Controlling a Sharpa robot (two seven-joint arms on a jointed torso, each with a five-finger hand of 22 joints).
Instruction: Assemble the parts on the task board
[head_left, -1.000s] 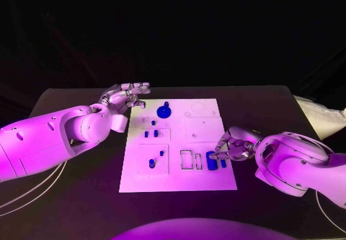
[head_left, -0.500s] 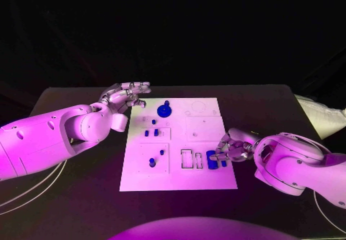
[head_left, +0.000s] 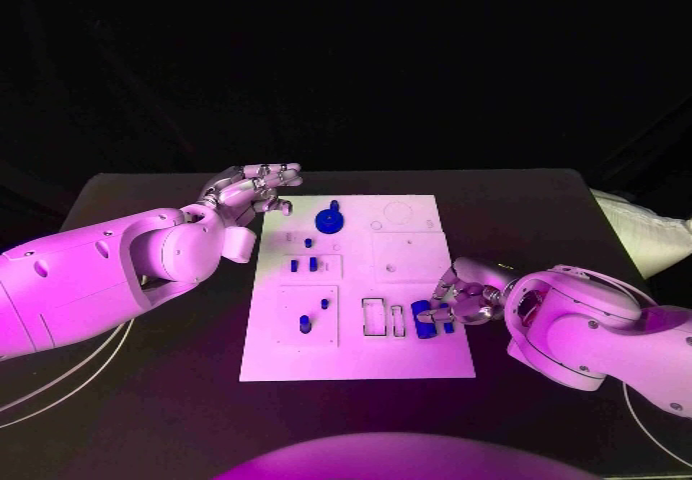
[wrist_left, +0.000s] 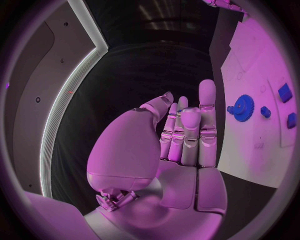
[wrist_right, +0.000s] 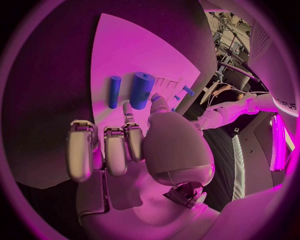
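White flat rectangular task board (head_left: 411, 250); small blue plastic parts, among them a blue gear (head_left: 327, 220) and a blue cylinder (wrist_right: 142, 90); black desk (head_left: 144, 380); silver metal robot hand (wrist_left: 181, 135)

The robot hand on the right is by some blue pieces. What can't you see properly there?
- Head view: the right robot hand covers part of the blue pieces, so a touch cannot be told.
- Right wrist view: the thick blue cylinder is partly behind the fingers; a grip is unclear.
- Head view: the small pieces on the white board are too tiny to name.
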